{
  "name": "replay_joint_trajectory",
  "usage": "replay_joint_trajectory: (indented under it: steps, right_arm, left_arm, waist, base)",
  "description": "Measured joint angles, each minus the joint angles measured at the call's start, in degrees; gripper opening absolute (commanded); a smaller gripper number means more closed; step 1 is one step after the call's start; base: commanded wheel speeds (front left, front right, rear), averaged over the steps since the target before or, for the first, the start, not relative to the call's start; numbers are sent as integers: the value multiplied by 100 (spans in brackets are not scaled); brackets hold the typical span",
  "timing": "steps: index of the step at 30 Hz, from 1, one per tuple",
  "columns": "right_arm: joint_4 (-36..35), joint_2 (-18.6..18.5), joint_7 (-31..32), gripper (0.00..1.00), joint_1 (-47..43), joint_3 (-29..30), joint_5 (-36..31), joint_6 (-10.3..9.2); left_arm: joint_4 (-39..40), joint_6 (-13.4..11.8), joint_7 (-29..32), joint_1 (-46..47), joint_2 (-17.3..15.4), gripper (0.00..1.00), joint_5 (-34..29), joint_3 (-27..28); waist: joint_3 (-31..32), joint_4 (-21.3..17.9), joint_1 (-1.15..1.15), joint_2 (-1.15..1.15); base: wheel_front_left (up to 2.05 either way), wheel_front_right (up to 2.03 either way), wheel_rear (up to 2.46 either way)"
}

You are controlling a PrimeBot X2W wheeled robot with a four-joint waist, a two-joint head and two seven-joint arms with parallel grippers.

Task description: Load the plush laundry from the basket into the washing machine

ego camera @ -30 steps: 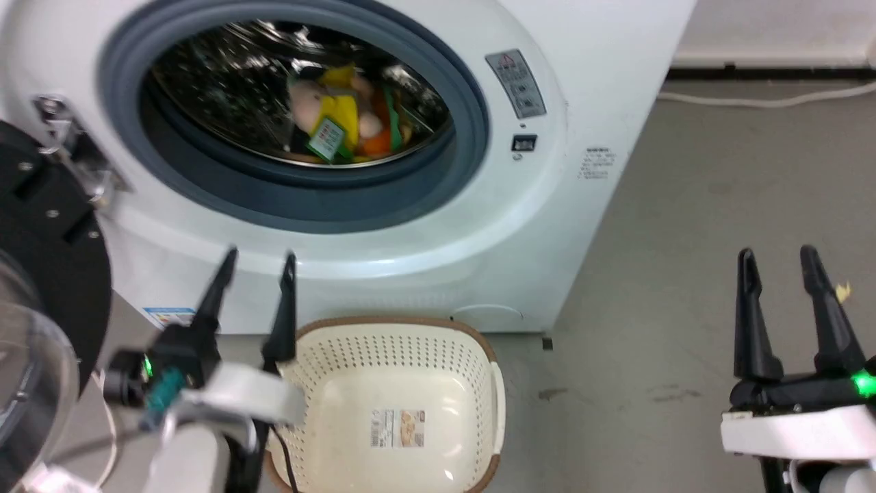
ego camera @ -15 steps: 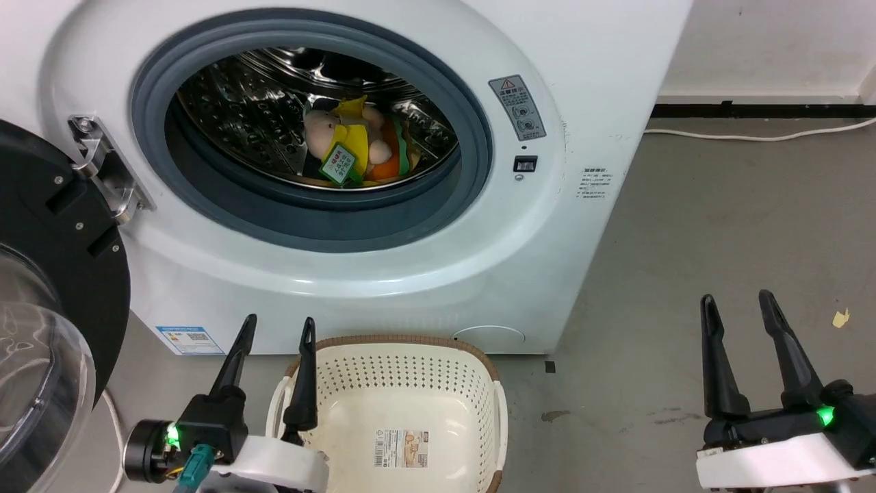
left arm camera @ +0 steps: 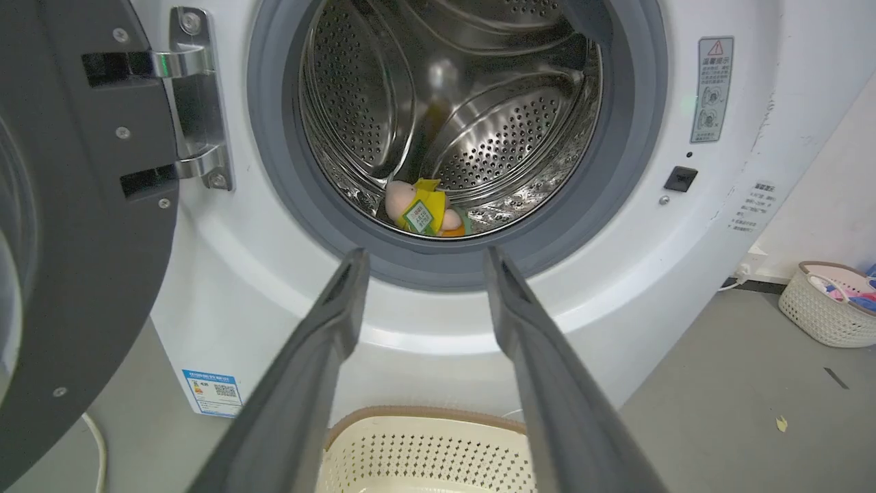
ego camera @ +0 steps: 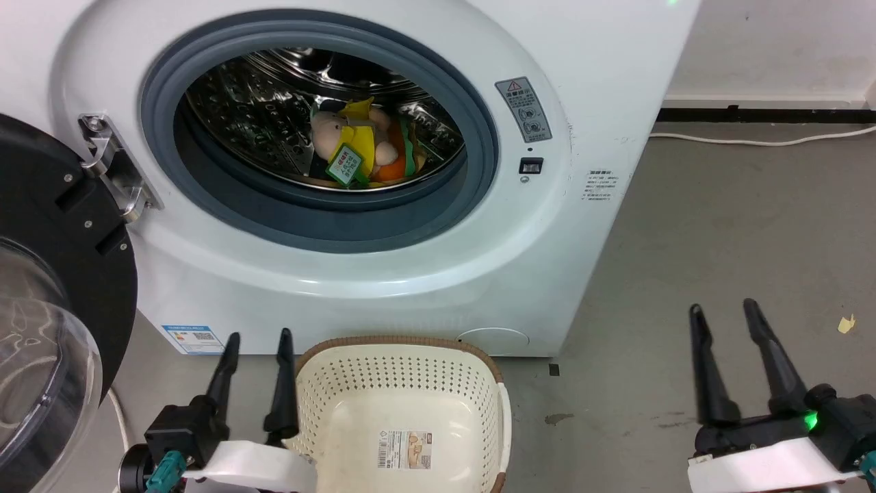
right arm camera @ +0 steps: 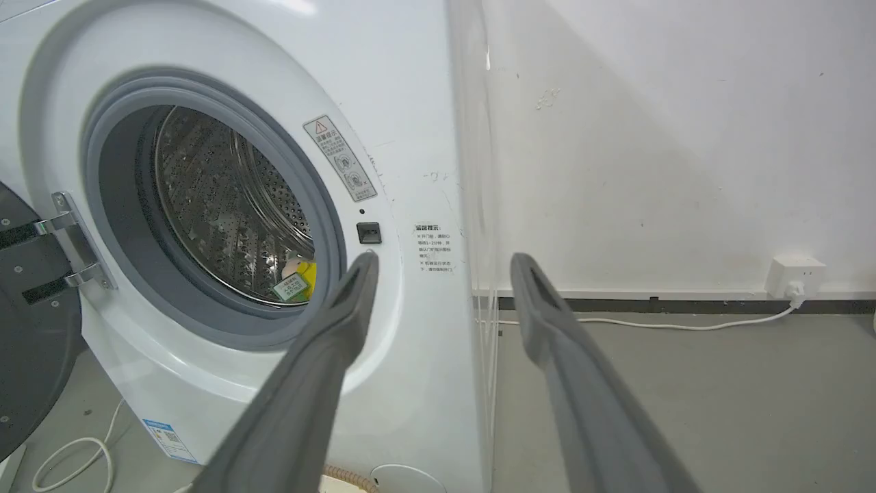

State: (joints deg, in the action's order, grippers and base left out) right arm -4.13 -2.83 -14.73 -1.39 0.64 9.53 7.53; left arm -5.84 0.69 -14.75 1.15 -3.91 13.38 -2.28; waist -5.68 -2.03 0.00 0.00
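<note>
The plush laundry (ego camera: 356, 152) lies inside the steel drum of the white washing machine (ego camera: 424, 260), its green-white tag facing out; it also shows low in the drum as the plush laundry (left arm camera: 424, 213) and the plush laundry (right arm camera: 298, 281). The cream basket (ego camera: 404, 383) stands on the floor below the porthole with only a paper label on its floor. My left gripper (ego camera: 256, 337) is open beside the basket's left rim, holding nothing. My right gripper (ego camera: 722, 308) is open over bare floor at the right. In the wrist views the left gripper (left arm camera: 421, 255) and right gripper (right arm camera: 441, 260) point at the washing machine.
The black-framed bubble door (ego camera: 48, 308) stands swung open at the left. A white cable (ego camera: 759, 140) runs along the wall's foot to a socket (right arm camera: 794, 274). A second basket (left arm camera: 831, 305) with items sits at the far right. Grey floor (ego camera: 718, 226) lies right of the machine.
The head camera has tilted, shifting the whole picture. My left gripper has moved a little, still beside the basket's left rim. The plush stays in the drum.
</note>
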Motion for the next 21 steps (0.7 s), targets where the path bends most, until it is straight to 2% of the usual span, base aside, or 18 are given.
replay_joint_trajectory:
  steps: [21]
  right_arm:
    - [31, 1, 187, 0, 5, 1, -80, 1]
  left_arm:
    - [48, -2, 191, 1, -9, 0, -126, -3]
  waist:
    - [77, 27, 0, 0]
  base:
    - [0, 0, 0]
